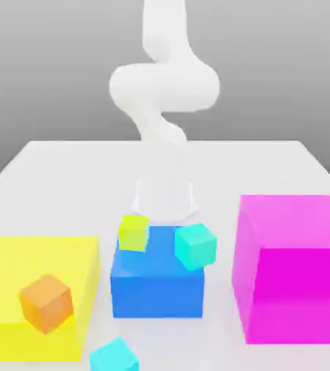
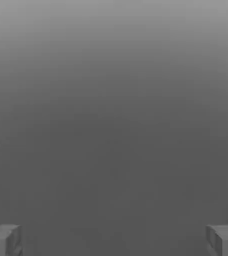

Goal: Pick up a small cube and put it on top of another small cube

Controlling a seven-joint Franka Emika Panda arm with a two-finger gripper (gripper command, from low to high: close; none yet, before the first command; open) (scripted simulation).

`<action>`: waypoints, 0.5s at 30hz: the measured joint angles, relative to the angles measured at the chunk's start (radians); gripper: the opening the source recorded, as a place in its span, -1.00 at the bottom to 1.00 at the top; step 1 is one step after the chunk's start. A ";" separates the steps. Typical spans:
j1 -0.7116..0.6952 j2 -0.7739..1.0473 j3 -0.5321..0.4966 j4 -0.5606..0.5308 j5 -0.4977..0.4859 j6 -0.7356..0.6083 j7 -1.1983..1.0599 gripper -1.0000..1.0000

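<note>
Exterior view: the small cube (image 1: pixel 114 356) lies on the white bench (image 1: pixel 66 167) at the near edge, just in front of the blue block (image 1: pixel 157 282), between the yellow block (image 1: pixel 30 290) and the magenta block (image 1: pixel 292 264). The tool (image 2: pixel 114 239) gapes fully wide, holding nothing.

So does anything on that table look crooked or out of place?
Yes. The lime cube, turquoise cube and orange cube all sit turned askew, though lying flat, the first two on the blue block, the third on the yellow block.
</note>
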 joint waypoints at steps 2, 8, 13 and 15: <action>0.033 0.077 -0.040 -0.002 0.024 0.021 -0.070 0.00; 0.110 0.296 -0.139 -0.008 0.106 0.080 -0.277 0.00; 0.148 0.480 -0.196 -0.013 0.180 0.128 -0.452 0.00; 0.154 0.553 -0.208 -0.014 0.207 0.147 -0.521 0.00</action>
